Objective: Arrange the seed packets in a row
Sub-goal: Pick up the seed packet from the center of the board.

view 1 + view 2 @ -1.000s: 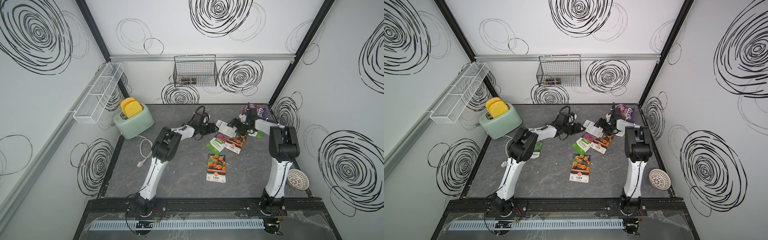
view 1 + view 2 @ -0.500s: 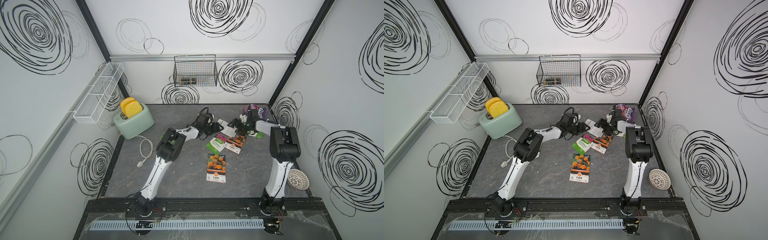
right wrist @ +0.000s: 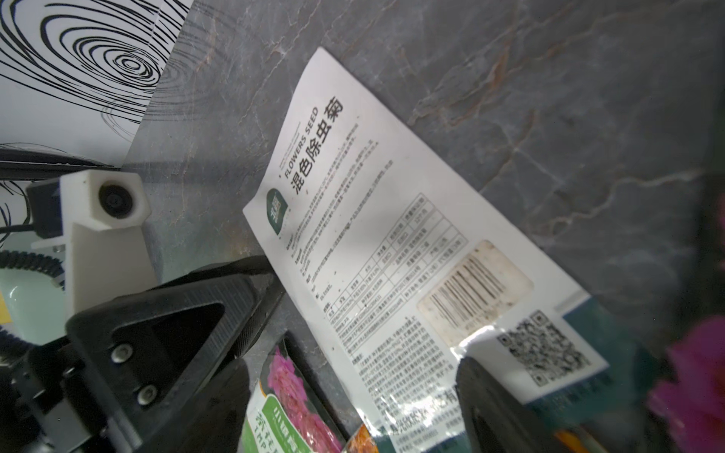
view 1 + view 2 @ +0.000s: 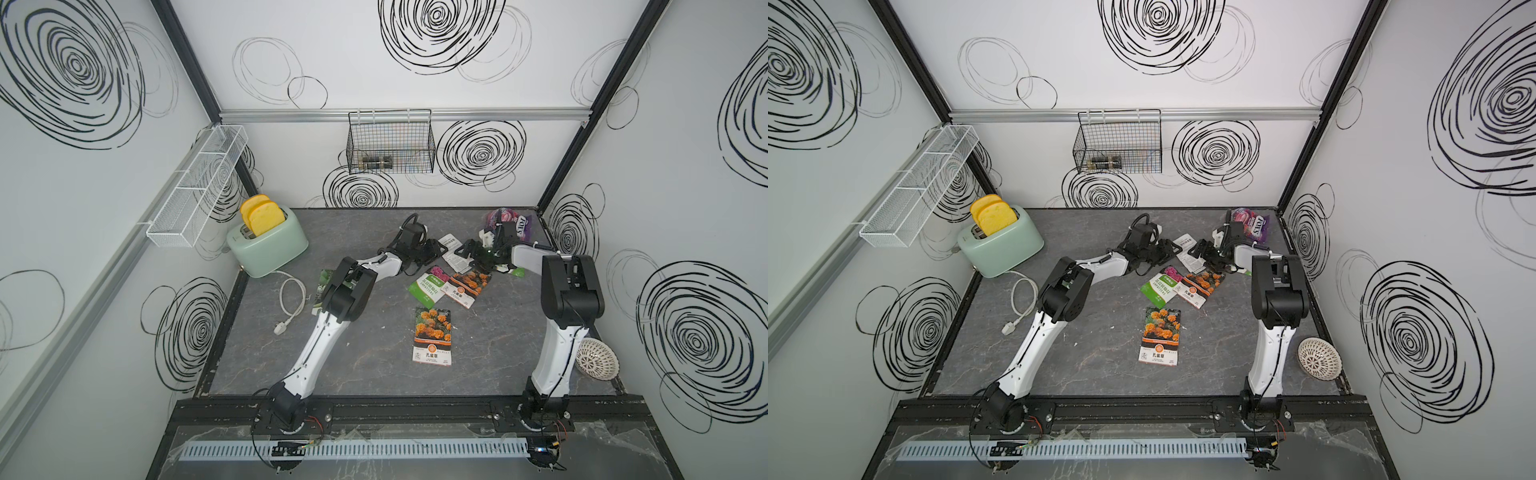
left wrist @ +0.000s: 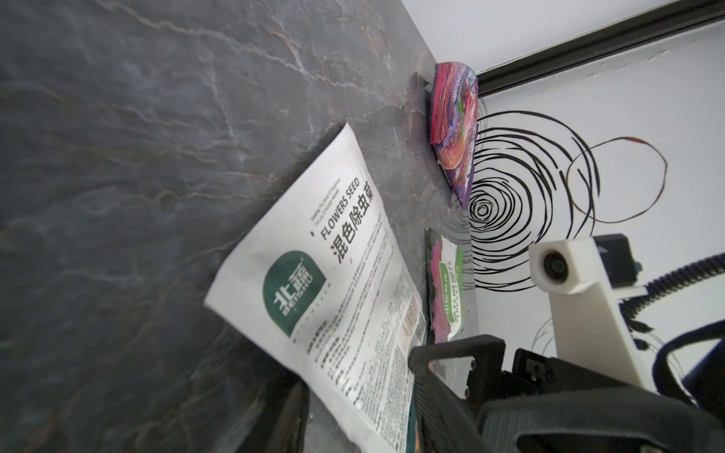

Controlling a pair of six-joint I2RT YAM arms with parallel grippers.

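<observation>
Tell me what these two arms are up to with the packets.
Both arms reach to the back of the table, where the left gripper and the right gripper sit on either side of a face-down white-backed seed packet. The right one's jaws stand open; whether the left has pinched it is unclear. No row yet: the pink-flower packet and an orange marigold packet overlap, and a lone marigold packet lies nearer the front.

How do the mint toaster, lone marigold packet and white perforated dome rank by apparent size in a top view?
1. mint toaster
2. lone marigold packet
3. white perforated dome, only slightly smaller than the packet
</observation>
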